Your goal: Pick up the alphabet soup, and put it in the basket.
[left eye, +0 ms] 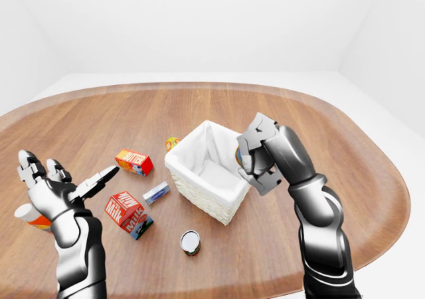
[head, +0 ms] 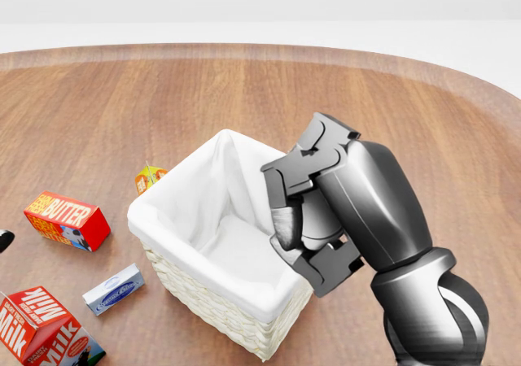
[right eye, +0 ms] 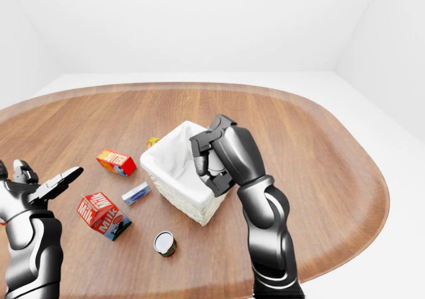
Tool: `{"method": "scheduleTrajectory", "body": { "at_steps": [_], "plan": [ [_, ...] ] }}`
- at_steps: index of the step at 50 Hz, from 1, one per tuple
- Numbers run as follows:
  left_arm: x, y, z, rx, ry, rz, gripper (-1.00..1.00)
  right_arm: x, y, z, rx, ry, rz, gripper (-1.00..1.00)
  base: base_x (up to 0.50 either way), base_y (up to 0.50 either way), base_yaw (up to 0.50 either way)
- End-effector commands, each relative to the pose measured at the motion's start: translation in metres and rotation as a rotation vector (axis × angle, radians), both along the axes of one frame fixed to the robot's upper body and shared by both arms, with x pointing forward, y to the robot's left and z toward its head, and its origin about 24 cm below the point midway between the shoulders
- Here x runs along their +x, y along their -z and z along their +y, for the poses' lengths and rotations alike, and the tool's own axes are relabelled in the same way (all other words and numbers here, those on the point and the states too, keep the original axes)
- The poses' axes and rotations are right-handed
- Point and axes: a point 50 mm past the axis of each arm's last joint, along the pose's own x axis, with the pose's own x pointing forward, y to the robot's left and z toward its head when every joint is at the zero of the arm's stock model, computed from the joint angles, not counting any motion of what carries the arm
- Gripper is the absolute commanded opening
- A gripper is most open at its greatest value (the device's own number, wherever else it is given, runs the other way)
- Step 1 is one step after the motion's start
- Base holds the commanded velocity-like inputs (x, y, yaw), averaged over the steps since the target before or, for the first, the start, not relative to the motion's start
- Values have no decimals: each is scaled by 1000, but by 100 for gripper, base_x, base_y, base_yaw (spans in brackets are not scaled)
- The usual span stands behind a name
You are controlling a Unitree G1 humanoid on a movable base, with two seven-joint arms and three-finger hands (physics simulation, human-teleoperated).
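Note:
The white-lined wicker basket (head: 192, 278) stands in the middle of the wooden table. My right hand (head: 295, 220) hovers over the basket's right rim, fingers curled shut on a can. The can (left eye: 238, 155) is mostly hidden by the fingers; a blue and yellow sliver of it shows, and I take it for the alphabet soup. It is held just above the basket's inside. My left hand (left eye: 70, 174) is open and empty, raised at the left of the left-eye view, well away from the basket.
A butter box (left eye: 133, 161), a milk carton (left eye: 128, 214) and a small blue-white box (left eye: 156, 193) lie left of the basket. Another can (left eye: 190, 242) lies below it. A small orange item (left eye: 171, 141) sits beyond it. An orange bottle (left eye: 30, 216) is behind my left hand.

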Motion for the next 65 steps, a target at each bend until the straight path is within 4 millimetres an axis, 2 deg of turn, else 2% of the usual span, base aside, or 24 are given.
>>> {"method": "scheduleTrajectory", "body": {
  "at_steps": [1, 11, 17, 20, 22, 23, 26, 31, 32, 40, 44, 47, 52, 58, 65],
  "plan": [
    [8, 13, 1, -27, 15, 56, 100, 28, -39, 17, -23, -65, -103, -100, 0, 0, 0],
    [4, 7, 1, -20, 12, 30, 100, 80, -36, 16, 84, -62, 1, -100, 0, 0, 0],
    [2, 4, 1, -17, 10, 12, 100, 104, -38, 20, 121, -59, 50, -100, 0, 0, 0],
    [2, 4, 1, -17, 10, 11, 100, 104, -39, 20, 123, -60, 51, -100, 0, 0, 0],
    [1, 1, 0, -15, 11, -1, 100, 118, -40, 26, 130, -56, 84, -100, 0, 0, 0],
    [1, 1, 0, -15, 11, -2, 100, 118, -40, 26, 131, -55, 86, -100, 0, 0, 0],
    [1, 1, 0, -17, 13, -3, 100, 132, -35, 30, 127, -34, 136, -100, 0, 0, 0],
    [2, 2, 0, -20, 14, 0, 100, 142, -29, 32, 137, -10, 180, -100, 0, 0, 0],
    [2, 3, 1, -22, 12, 4, 100, 149, -21, 31, 141, 12, 225, -100, 0, 0, 0],
    [3, 3, 3, -29, -3, 8, 100, 165, 8, 32, 118, 78, 358, -100, 0, 0, 0],
    [4, 5, 3, -32, -3, 15, 100, 169, 24, 35, 56, 115, 406, -100, 0, 0, 0],
    [4, 4, 3, -30, -4, 14, 100, 171, 25, 35, 69, 121, 425, -100, 0, 0, 0],
    [2, 2, 3, -28, -4, 3, 100, 174, 44, 33, 82, 152, 504, -100, 0, 0, 0],
    [2, 2, 3, -30, -4, 3, 100, 174, 53, 34, 82, 166, 541, -100, 0, 0, 0],
    [2, 1, 3, -26, -3, -1, 100, 172, 59, 44, 71, 152, 560, -100, 0, 0, 0]
  ]
}}
